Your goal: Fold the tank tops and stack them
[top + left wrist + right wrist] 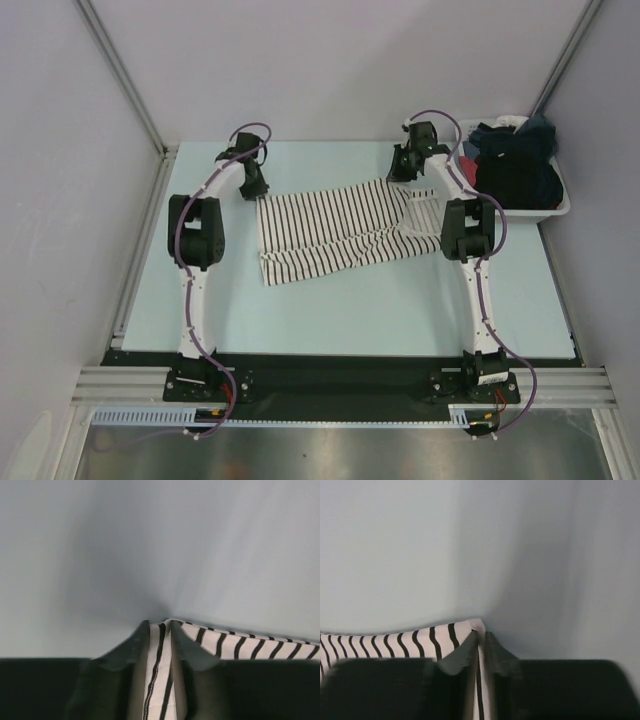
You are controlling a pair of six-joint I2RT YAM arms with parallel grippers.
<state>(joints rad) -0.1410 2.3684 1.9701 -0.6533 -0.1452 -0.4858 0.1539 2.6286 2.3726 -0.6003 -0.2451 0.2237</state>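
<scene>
Pale tabletop (350,310) shows wide on the near side of the striped tank top (330,235); left end effector (160,626) and right end effector (480,634) each clamp one far corner of it.

**Nothing here I can read**

I find no word, number, brand or sign that I can read in any of my views. The striped tank top (330,230) shows only its black lines, and no label on it is legible. The bin (545,211) at the far right corner of the table bears no marking I can make out from above. Up close, my wrist views are too blurred to show any print.
</scene>
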